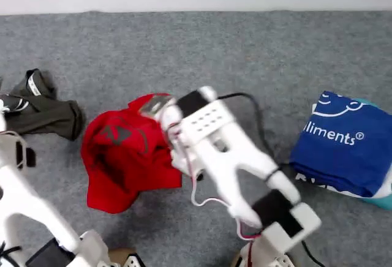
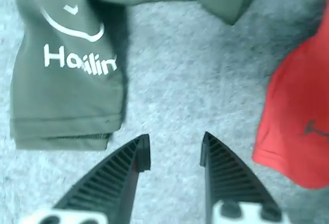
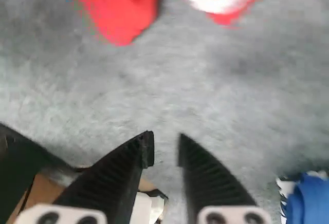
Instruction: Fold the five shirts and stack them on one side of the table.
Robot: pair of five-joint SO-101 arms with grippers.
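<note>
Left gripper (image 2: 172, 154), right gripper (image 3: 165, 149) spread, empty. Crumpled red shirt (image 1: 125, 150), frame centre, could be bunched if grabbed mid-fabric.

Bare bench (image 1: 245, 46) runs open across the upper frame. Below, dark shirt (image 1: 43, 112) at left, red shirt (image 1: 122, 157) at centre, blue shirt (image 1: 346, 144) at right obstruct; a white arm (image 1: 229, 154) crosses the centre-right gap.

Matt red cloth shirt (image 1: 125, 157), rough grey felt-like table cover (image 1: 245, 52), glossy white plastic arm (image 1: 226, 150)
</note>
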